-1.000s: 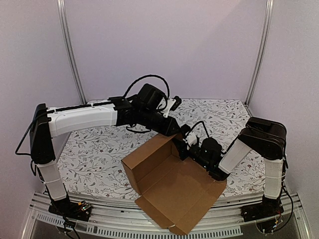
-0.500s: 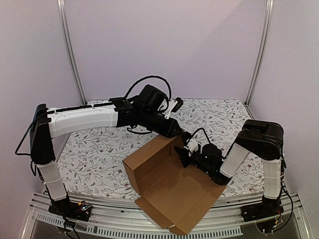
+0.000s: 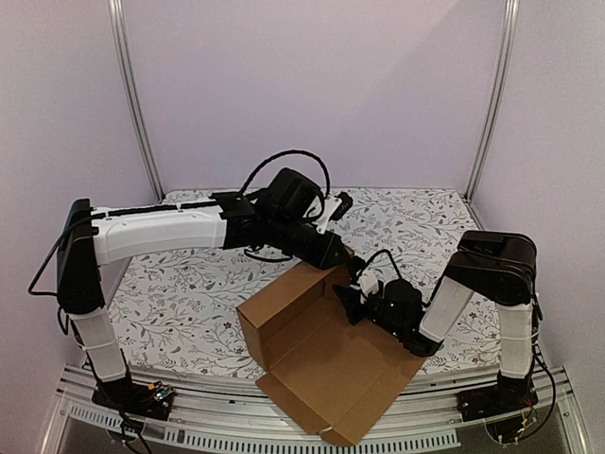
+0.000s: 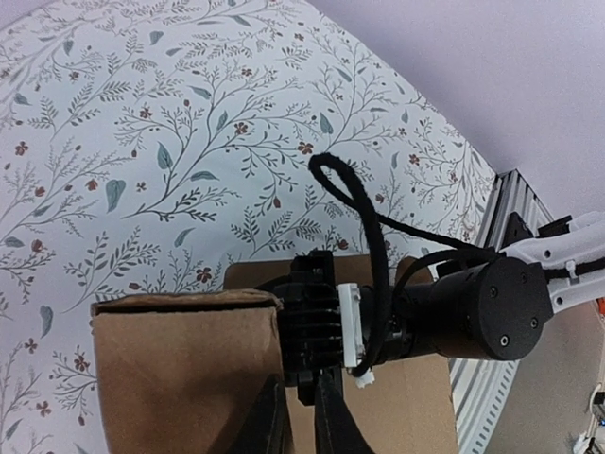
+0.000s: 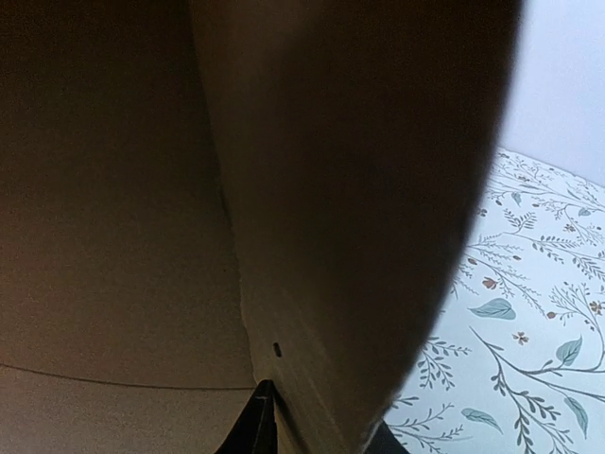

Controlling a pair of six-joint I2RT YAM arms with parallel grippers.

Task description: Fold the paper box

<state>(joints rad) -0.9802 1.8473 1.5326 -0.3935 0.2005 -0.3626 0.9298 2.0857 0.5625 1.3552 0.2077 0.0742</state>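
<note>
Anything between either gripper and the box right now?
Nothing visible. The left gripper sits at a raised corner of the box, and the right gripper has a panel between its fingers.

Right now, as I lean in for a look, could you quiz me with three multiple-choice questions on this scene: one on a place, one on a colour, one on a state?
1. Where on the table does the paper box sit?
A. at the far edge
B. at the near edge, about the middle
C. in the far left corner

2. What colour is the box?
A. brown
B. white
C. blue

3. What state is it in?
A. a flat sheet
B. closed up
C. partly folded, lid flap lying open

Answers:
1 B, its flat flap reaches over the near rail.
2 A, it is plain brown cardboard all over.
3 C, two walls stand up while the inside shows.
</note>
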